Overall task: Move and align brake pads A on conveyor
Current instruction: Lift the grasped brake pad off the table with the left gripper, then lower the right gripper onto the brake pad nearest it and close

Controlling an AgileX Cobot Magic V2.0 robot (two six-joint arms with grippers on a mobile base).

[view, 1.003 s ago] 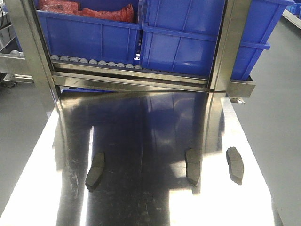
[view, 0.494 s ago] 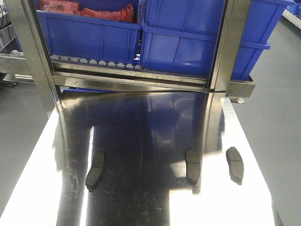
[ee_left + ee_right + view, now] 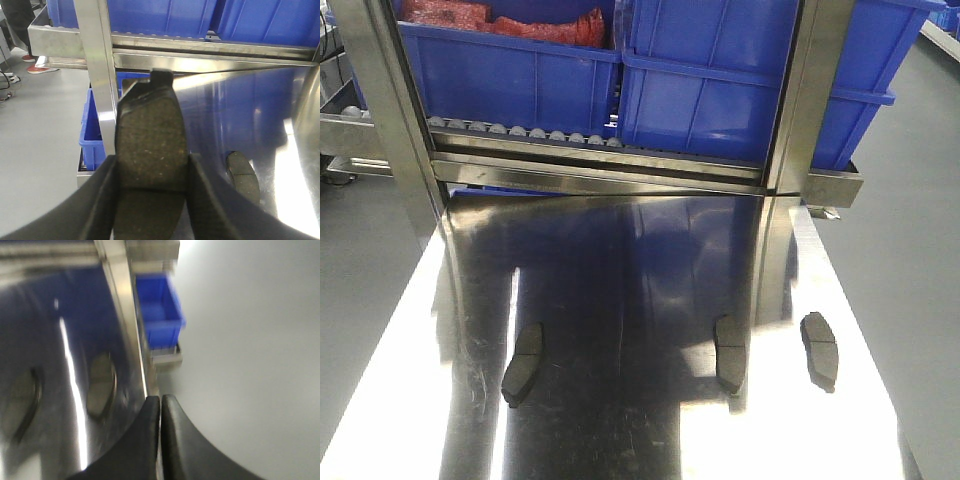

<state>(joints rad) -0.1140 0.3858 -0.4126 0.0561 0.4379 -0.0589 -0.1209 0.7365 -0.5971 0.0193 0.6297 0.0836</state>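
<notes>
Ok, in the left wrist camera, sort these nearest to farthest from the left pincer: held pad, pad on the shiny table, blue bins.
1. Held pad, gripped in the left pincer.
2. Loose pad, lying lower right on the tabletop.
3. Blue bins, along the top edge.

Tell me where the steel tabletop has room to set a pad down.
Widest bare patch: between the left pad and middle pad. Also bare: the tabletop from the pads' row back to the rack. Crowded: the gap between middle and right pad.
</notes>
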